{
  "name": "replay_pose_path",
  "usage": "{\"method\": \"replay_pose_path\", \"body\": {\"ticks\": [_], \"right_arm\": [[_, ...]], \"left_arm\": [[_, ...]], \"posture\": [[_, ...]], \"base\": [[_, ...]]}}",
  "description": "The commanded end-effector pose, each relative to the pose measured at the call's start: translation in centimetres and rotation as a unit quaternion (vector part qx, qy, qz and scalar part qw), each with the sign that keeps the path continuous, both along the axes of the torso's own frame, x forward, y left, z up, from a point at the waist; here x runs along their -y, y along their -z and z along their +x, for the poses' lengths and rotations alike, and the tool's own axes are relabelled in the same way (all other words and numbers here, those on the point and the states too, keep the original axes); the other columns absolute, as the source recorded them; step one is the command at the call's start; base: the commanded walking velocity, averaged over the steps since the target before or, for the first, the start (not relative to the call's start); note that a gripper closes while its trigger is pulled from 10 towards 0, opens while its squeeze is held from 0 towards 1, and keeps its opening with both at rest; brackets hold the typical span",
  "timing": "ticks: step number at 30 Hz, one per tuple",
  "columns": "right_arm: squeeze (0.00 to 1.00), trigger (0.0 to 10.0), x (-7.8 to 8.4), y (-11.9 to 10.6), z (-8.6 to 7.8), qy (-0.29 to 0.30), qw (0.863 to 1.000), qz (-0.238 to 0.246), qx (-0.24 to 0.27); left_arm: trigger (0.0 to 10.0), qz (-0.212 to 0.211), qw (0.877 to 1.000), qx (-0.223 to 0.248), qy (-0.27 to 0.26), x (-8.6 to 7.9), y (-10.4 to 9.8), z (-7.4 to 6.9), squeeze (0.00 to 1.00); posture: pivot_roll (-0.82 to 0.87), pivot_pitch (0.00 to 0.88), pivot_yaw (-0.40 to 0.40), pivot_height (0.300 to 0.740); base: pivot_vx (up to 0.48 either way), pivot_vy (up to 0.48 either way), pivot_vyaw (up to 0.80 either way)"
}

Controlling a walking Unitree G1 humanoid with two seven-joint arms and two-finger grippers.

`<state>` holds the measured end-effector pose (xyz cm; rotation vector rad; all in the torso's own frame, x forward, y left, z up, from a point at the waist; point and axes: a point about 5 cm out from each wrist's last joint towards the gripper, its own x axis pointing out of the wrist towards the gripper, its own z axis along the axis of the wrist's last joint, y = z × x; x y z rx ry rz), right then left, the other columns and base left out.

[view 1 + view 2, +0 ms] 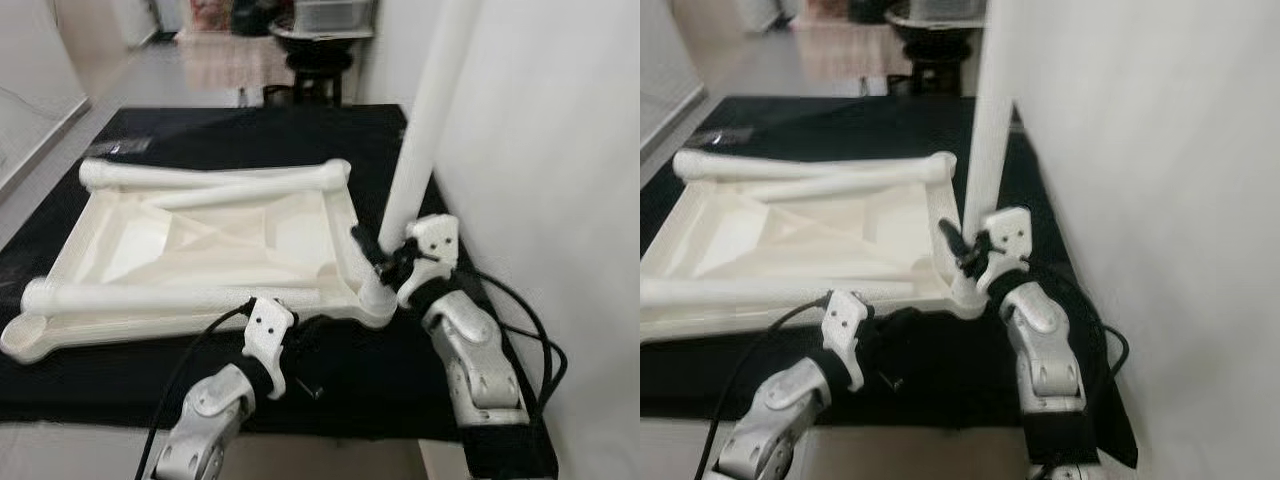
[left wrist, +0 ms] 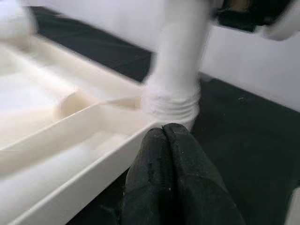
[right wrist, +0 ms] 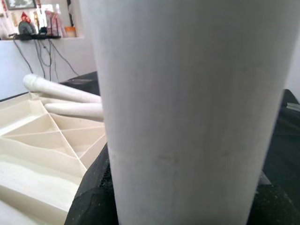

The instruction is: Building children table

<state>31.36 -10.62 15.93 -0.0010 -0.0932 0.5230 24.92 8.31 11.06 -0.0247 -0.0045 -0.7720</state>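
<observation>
A cream children's tabletop (image 1: 100, 235) lies upside down on a black mat (image 1: 250, 130). One white leg (image 1: 425, 120) stands upright in its near right corner socket (image 2: 171, 105). My right gripper (image 1: 385, 258) is shut around that leg just above the socket, its black fingers (image 3: 91, 192) showing on either side of the leg. Loose legs lie on the tabletop: one along the front edge (image 1: 170, 297), two at the back (image 1: 200, 178). My left gripper (image 2: 163, 133) is shut and holds nothing, hovering low over the mat just short of the same corner.
A white wall (image 1: 560, 150) rises close on the right, beside the upright leg. Black cables (image 1: 535, 330) trail from my right arm over the mat's right edge. A dark stool (image 1: 320, 60) stands beyond the mat. Pale floor runs along the left.
</observation>
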Motion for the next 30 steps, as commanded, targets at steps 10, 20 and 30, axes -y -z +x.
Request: {"method": "replay_pose_path", "body": {"ticks": [10, 20, 30], "right_arm": [[1.00, 10.0, -0.4, 1.8, 0.6, -0.075, 0.996, 0.008, -0.041], [0.00, 10.0, 3.4, -2.8, 2.7, -0.284, 0.955, -0.081, -0.011], [0.00, 0.0, 3.5, -3.2, 5.1, -0.320, 0.944, -0.057, -0.058]], "left_arm": [[10.0, 0.002, 1.000, -0.003, -0.004, -0.1, 0.1, 0.0, 0.00], [10.0, 0.000, 1.000, -0.006, 0.001, 0.2, 0.2, 0.3, 0.00], [10.0, 0.001, 1.000, -0.002, -0.003, 0.4, 0.2, 0.2, 0.00]], "posture": [[0.00, 0.080, -0.007, 0.740], [0.01, 0.064, -0.013, 0.740], [0.02, 0.065, -0.020, 0.740]], "base": [[0.000, 0.000, 0.00], [0.000, 0.000, 0.00], [0.000, 0.000, 0.00]]}}
